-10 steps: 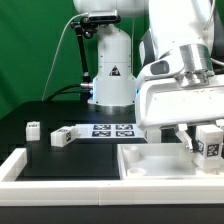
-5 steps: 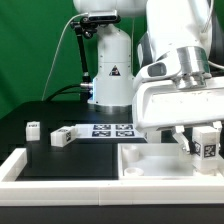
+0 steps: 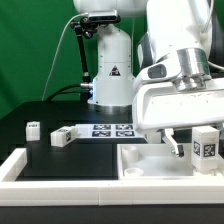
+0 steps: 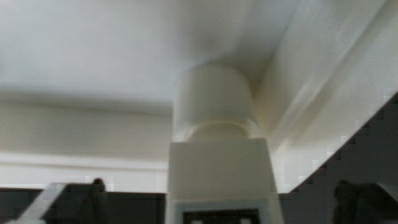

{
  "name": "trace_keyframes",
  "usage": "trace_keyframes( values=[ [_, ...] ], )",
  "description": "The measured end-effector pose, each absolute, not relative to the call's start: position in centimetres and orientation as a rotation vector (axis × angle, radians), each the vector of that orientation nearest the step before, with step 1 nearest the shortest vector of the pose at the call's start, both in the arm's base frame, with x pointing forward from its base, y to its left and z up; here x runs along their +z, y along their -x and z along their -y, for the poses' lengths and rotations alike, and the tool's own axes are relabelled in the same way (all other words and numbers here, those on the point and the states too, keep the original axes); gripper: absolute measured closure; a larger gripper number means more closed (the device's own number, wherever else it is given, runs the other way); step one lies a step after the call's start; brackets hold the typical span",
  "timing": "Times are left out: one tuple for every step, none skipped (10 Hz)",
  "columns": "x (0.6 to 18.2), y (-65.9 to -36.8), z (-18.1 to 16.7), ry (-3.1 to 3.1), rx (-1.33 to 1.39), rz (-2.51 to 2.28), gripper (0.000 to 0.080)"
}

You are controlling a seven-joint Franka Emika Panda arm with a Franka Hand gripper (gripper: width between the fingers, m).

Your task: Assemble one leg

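The leg (image 3: 205, 143), a small white block with a black-and-white tag on its face, stands upright at the near right corner of the large white tray-like piece (image 3: 150, 163). My gripper (image 3: 199, 141) is around the leg with its jaws open. One finger (image 3: 177, 147) stands clear of the leg on the exterior view's left. In the wrist view the leg (image 4: 222, 140) rises between the two dark fingertips (image 4: 71, 203), with a gap on each side of my gripper (image 4: 217, 208).
The marker board (image 3: 112, 129) lies behind the tray. Another white leg (image 3: 62, 136) lies on the black table beside it, and a third small one (image 3: 33, 128) stands further to the exterior view's left. A white border rail (image 3: 14, 165) runs along the front left.
The visible finger has moved away from the leg toward the exterior view's left, so the jaws have opened. The leg has stayed nearly in place on the tray corner.
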State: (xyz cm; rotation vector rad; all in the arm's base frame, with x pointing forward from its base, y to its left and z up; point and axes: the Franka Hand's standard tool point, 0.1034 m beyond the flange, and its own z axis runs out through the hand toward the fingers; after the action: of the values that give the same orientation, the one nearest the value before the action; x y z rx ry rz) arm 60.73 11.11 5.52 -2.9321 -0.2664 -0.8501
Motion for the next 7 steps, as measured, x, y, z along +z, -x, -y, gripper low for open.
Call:
trace_keyframes(
  values=[
    [5.5, -60.7, -11.1, 2.932, -0.85, 0.266, 0.0153],
    [5.5, -60.7, -11.1, 2.932, -0.85, 0.266, 0.0151],
    [5.5, -60.7, -11.1, 2.932, -0.85, 0.266, 0.0151],
    [6.0, -60.8, -11.1, 2.935, -0.838, 0.257, 0.0151],
    [7.1, -61.2, -11.1, 2.935, -0.839, 0.256, 0.0151],
    [7.9, -61.4, -11.0, 2.937, -0.835, 0.257, 0.0151],
    [8.2, -61.6, -11.0, 2.938, -0.829, 0.257, 0.0151]
  ],
)
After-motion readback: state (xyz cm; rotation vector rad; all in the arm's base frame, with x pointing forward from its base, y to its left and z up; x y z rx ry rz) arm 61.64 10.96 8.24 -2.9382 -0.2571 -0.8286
